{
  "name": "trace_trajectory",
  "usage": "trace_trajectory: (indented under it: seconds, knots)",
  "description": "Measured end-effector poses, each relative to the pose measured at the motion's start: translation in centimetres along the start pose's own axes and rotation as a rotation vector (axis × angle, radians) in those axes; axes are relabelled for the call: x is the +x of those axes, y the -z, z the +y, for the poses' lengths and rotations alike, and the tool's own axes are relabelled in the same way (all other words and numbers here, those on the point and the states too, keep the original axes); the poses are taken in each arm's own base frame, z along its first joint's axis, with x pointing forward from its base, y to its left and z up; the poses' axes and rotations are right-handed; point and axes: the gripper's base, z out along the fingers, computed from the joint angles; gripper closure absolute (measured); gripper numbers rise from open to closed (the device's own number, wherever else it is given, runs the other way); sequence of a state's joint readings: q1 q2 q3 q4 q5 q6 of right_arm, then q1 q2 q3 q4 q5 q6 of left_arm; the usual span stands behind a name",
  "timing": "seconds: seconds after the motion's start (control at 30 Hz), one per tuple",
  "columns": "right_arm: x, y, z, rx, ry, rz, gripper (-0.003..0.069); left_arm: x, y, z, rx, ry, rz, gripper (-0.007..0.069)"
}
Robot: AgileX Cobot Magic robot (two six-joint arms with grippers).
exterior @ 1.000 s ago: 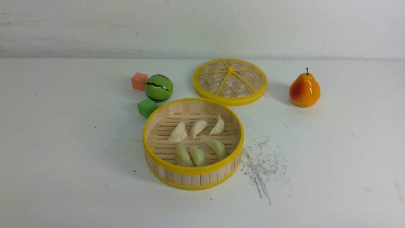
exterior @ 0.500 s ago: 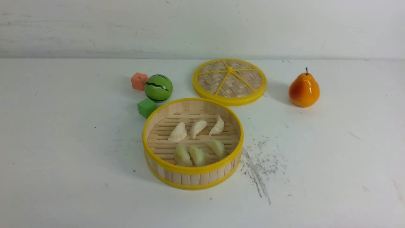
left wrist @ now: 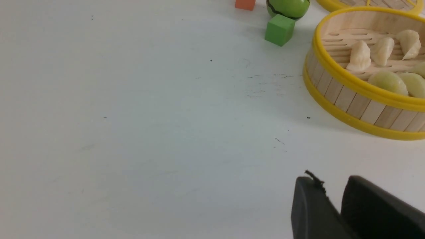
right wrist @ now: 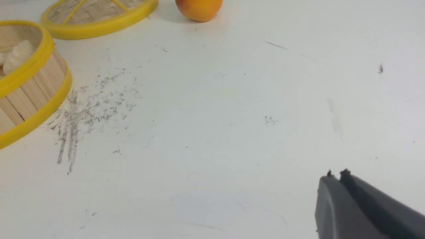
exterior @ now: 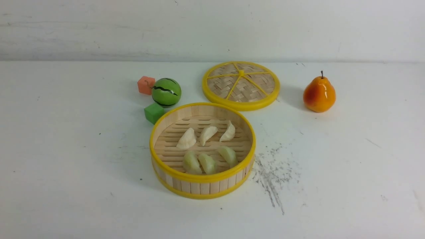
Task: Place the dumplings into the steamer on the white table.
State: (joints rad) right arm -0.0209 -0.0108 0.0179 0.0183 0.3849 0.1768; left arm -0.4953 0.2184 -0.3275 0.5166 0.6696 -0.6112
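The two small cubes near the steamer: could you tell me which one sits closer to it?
The green cube, almost against the steamer's rim; the orange cube lies beyond the toy watermelon.

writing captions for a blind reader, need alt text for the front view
A round bamboo steamer on a white table holds six dumplings, three white behind three pale green. Behind it lie its woven lid, a toy watermelon, two cubes and a pear.
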Motion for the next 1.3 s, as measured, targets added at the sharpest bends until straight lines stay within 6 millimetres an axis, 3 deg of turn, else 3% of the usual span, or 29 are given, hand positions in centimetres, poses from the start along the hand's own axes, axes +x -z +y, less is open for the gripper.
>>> trace_trajectory:
  seconds: [0.13, 0.3, 0.43, 0.53, 0.63, 0.9, 1.07, 1.3]
  knots:
    - [0.0, 0.0, 0.0, 0.0, 0.0, 0.001, 0.0636, 0.9, 0.7, 0.8, -0.045, -0.006, -0.074, 0.0481]
    - [0.0, 0.0, 0.0, 0.0, -0.001, 0.002, 0.0629, 1.2, 1.5, 0.3, 0.013, 0.083, -0.328, 0.0481]
    - [0.0, 0.0, 0.0, 0.0, -0.001, 0.002, 0.0622, 1.8, 0.7, -0.2, 0.016, 0.304, -0.482, 0.0481]
    - [0.0, 0.0, 0.0, 0.0, -0.001, 0.002, 0.0617, 3.0, -0.3, -0.1, 0.0, 0.32, -0.52, 0.0481]
    - [0.0, 0.0, 0.0, 0.001, -0.001, 0.002, 0.0617, 4.9, -1.5, 0.1, -0.031, 0.267, -0.472, 0.048]
    - [0.0, 0.0, 0.0, 0.001, -0.001, 0.002, 0.0613, 7.1, -2.4, 0.0, -0.027, 0.224, -0.23, 0.0482]
    - [0.0, 0.0, 0.0, 0.001, -0.001, 0.003, 0.0603, 8.5, -2.6, -0.1, -0.005, 0.197, -0.072, 0.0627]
    - [0.0, 0.0, 0.0, 0.001, -0.001, 0.003, 0.0597, 8.7, -2.6, 0.0, -0.037, 0.126, -0.062, 0.0638]
